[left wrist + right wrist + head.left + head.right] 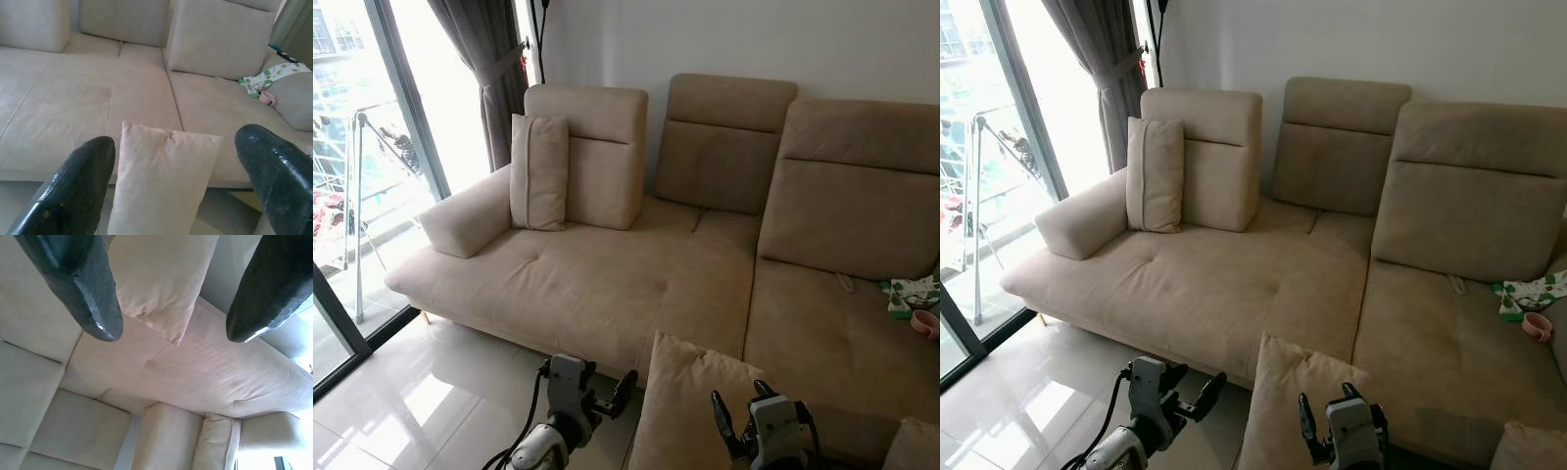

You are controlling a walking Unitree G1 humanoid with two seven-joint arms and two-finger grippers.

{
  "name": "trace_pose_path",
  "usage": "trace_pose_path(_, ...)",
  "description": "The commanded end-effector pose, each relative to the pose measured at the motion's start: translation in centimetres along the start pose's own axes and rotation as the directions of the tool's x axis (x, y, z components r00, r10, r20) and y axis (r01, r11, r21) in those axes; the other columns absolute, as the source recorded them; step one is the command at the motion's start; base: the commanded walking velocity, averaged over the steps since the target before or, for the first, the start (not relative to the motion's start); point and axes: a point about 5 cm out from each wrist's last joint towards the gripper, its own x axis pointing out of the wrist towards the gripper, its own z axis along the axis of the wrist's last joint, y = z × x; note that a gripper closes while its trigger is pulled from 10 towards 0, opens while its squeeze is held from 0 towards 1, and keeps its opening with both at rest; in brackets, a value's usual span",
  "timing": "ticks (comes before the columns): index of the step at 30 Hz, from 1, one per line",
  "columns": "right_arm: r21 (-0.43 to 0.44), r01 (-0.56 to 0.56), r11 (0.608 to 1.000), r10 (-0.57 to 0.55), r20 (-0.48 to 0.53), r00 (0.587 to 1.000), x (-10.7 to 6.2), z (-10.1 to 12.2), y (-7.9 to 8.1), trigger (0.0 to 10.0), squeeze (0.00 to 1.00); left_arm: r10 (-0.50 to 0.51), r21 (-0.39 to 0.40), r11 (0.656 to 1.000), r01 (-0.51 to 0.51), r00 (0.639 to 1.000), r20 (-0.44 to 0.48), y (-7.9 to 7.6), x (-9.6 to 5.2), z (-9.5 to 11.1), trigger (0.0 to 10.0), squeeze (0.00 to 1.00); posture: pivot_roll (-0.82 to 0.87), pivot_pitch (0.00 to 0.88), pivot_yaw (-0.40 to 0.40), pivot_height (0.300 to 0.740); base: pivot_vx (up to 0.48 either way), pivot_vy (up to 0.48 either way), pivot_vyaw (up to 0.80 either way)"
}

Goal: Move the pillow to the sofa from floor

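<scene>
Sofa behind half-cropped pillow

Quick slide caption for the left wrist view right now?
Left pincer open astride the beige pillow, facing the beige sofa.

Both silver arms raised at bottom of head views, wrists level, reaching forward. Left gripper at lower centre-left, black fingers spread wide apart, pointing right toward pillow. Right gripper at lower right, fingers likewise parted, pillow showing between them in wrist view. Whether either gripper touches pillow cannot be told. Black cable runs down from left wrist.
</scene>
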Motion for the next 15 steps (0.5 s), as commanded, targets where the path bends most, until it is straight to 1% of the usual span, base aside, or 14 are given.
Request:
trace_pose_path(1,-0.007,-0.012,1.000,0.012,0.003,1.000,-0.12,-0.13,0.31,10.0,0.00,-0.011,0.008,1.000,0.011,1.000,-0.004,-0.12,0.01,0.07,10.0,0.00,0.12,0.000,0.058,0.740,0.000,0.000,0.00)
trace_pose_path(14,0.001,-0.008,1.000,0.008,0.005,1.000,-0.13,-0.17,0.65,10.0,0.00,-0.024,0.015,1.000,0.024,1.000,-0.011,-0.22,0.03,0.21,10.0,0.00,0.11,0.000,0.070,0.740,0.000,0.000,0.00)
trace_pose_path(15,0.001,-0.008,1.000,0.008,0.006,1.000,-0.12,-0.17,0.66,10.0,0.00,-0.025,0.016,1.000,0.025,1.000,-0.012,-0.21,0.04,0.22,10.0,0.00,0.11,0.000,0.070,0.740,0.240,0.000,0.00)
